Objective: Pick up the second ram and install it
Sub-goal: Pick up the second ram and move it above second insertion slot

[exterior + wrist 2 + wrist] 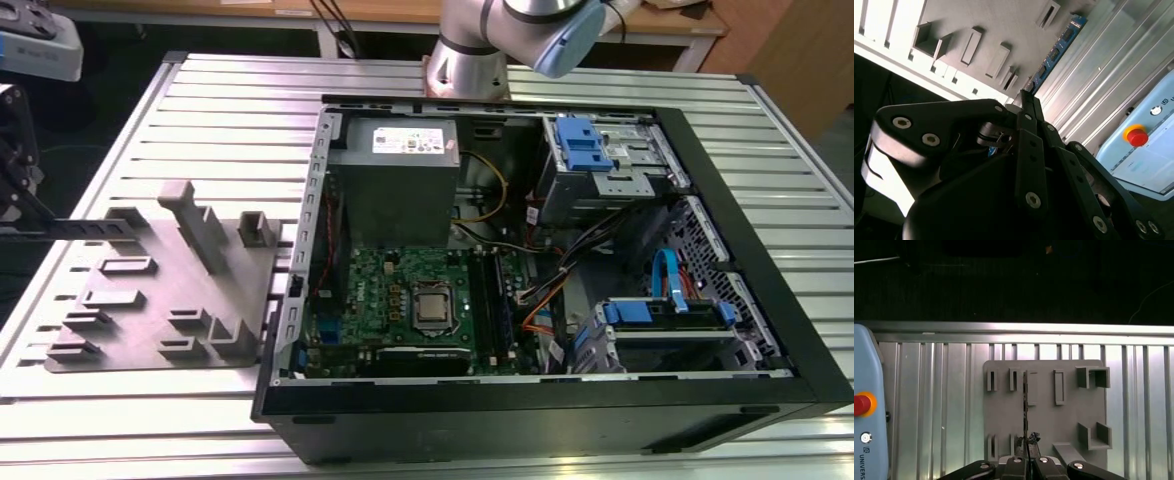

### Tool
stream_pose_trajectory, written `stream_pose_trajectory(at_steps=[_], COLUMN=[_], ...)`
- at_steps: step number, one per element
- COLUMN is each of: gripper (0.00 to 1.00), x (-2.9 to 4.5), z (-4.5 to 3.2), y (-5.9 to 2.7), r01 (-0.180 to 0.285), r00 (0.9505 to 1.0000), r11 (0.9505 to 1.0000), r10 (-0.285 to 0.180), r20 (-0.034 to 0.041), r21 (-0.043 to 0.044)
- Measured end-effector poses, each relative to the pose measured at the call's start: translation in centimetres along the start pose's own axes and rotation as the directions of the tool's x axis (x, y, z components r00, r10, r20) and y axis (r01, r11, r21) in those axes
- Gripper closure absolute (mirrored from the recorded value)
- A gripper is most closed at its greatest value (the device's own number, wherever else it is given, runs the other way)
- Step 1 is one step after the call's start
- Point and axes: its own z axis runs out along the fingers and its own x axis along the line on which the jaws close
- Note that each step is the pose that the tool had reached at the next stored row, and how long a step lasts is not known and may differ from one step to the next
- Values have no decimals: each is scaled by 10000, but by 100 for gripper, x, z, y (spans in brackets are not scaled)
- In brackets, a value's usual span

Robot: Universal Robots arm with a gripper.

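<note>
Pinching the second ram (1025,400) by one end, my gripper (1026,456) holds it edge-on over the grey fixture block (1046,425), probably leaving its long edge free.

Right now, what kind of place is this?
Probably a robot workshop: a robot arm, its hand shut on the second ram, at a ribbed metal table with an open computer case and grey fixture block.

Both wrist views above the fixture (1046,427)
</note>
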Motion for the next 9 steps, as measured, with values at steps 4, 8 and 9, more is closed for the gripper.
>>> stream_pose_trajectory(at_steps=[4,8,9], gripper=[92,92,92], x=[-3,-6,-7], z=[-68,-150,-171], y=[3,7,8], r01=[0,1,1], r00=[10000,10000,10000], r11=[10000,10000,10000], r10=[0,-1,-1], r20=[14,22,25], r21=[0,0,0])
